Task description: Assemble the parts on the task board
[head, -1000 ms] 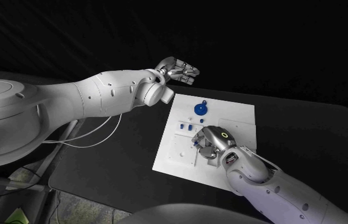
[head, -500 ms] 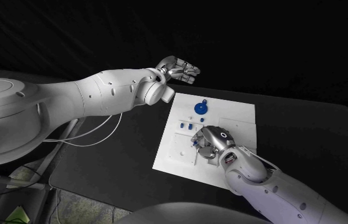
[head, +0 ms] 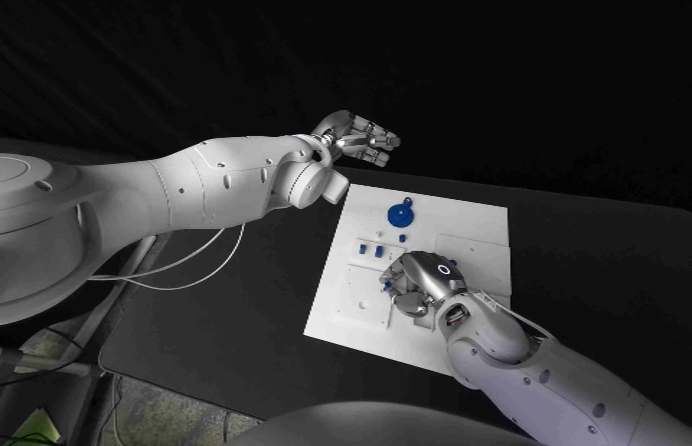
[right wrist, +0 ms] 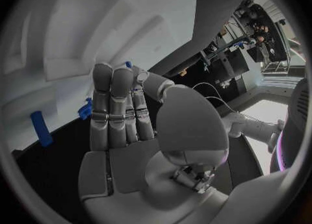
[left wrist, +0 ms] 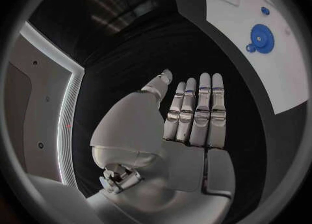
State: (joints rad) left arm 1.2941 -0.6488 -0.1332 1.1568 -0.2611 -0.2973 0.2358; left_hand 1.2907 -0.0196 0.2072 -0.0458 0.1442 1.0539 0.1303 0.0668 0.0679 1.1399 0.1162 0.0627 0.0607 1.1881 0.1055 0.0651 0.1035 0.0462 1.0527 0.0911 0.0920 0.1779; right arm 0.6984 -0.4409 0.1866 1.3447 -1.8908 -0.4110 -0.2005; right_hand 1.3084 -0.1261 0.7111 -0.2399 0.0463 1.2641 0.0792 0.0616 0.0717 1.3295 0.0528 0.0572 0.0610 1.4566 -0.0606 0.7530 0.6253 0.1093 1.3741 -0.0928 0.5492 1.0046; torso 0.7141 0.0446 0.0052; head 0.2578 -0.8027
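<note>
Change: right hand (head: 420, 284) has crept slightly along the task board (head: 469, 228); left hand (head: 358, 137) unmoved beyond the board's far edge.
Fingers: right's curled, close together over a small blue part (right wrist: 85, 110), grasp indeterminate; left's extended, empty.
Advice: seat it squarely, press gently.

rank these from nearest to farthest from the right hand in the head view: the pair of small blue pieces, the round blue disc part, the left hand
1. The pair of small blue pieces, on the task board just beyond the right hand.
2. The round blue disc part, farther up the board near its far edge.
3. The left hand, raised past the board's far edge, off the plate.
</note>
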